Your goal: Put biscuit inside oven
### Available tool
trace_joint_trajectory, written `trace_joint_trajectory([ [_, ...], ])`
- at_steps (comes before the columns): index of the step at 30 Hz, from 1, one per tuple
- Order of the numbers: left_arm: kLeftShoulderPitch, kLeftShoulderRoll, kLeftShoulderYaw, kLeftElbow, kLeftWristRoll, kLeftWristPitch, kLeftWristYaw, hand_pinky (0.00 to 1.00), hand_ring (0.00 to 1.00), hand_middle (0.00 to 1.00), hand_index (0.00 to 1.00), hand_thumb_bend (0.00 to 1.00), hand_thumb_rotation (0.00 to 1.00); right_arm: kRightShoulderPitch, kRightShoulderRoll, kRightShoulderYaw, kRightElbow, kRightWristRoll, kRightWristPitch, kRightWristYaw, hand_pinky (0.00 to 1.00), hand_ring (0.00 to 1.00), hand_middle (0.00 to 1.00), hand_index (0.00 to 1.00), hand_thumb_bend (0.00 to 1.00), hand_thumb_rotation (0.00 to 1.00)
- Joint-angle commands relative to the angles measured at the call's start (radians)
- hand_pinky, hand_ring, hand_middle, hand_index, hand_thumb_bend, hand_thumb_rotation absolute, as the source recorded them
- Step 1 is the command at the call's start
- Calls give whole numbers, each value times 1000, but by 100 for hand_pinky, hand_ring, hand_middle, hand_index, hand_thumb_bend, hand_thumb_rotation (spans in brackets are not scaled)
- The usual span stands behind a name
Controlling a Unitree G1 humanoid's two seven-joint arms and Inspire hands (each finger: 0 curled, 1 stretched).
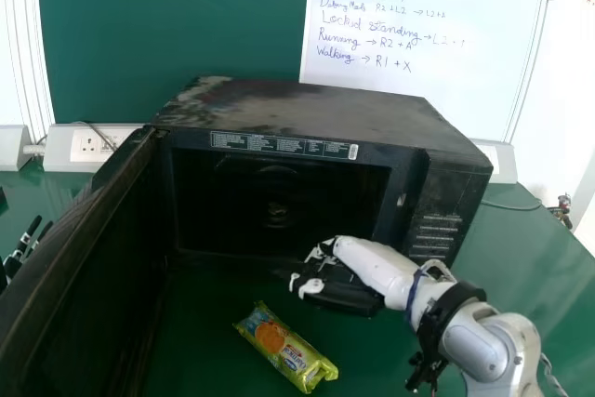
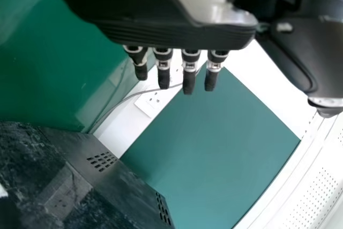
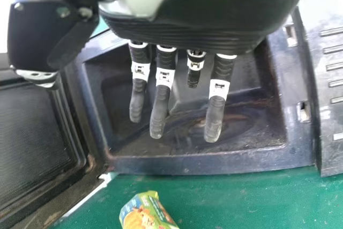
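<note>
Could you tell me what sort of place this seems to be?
Probably a robotics lab or teaching room: a whiteboard lists handwritten modes such as walking, and a microwave oven stands open on a green table.

Right wrist view crops 1 biscuit packet [image 3: 143,214].

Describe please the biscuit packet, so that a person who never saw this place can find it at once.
Find the big black microwave oven with its door swung open, standing on the green table. In front of its opening, near the robot's right hand, lies the biscuit packet. It is the small yellow-green wrapper with a round biscuit picture, brightly coloured beside the black oven.
</note>
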Motion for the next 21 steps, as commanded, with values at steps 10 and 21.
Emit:
trace_joint_trajectory([
  [10,5,-9,-13,-23,9,-9,15,86,91,94,98,86,25,-38,-14,102,-16,-176,-70,120,73,78,80,81,91,54],
  [21,7,-15,-8,-34,-11,-1,23,86,91,93,98,86,22,-2,50,101,-9,-273,-131,195,72,76,80,82,98,54],
])
